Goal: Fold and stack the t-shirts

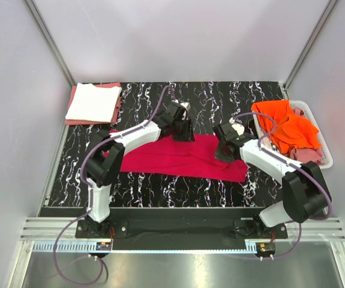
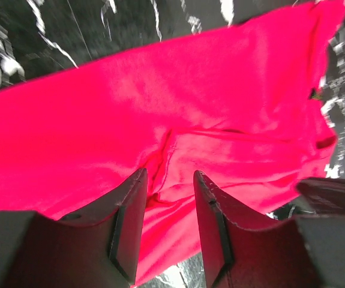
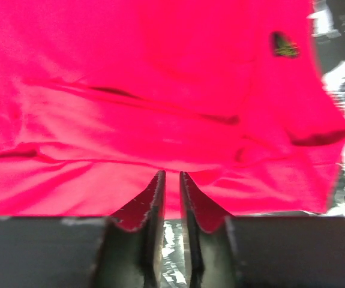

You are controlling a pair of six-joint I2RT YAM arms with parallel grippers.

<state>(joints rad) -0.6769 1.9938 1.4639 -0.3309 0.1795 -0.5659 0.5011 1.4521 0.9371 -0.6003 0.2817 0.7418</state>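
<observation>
Black table [image 1: 220, 96]: crimson t-shirt [image 1: 172, 157] centred, inside table edges.

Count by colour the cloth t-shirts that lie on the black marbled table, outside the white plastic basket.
Crimson-red cloth t-shirt, spread flat: 1
White folded cloth t-shirt: 1
Salmon-pink folded cloth t-shirt, under the white one: 1
Total: 3

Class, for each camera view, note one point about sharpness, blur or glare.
Top external: sharp and evenly lit, the crimson t-shirt crisp-edged. Left wrist: the marbled table is smeared by blur, and the shirt's red is strongly saturated but its folds show clearly. Right wrist: shirt folds soft, table at the right edge blurred, the right gripper soft-edged.
</observation>
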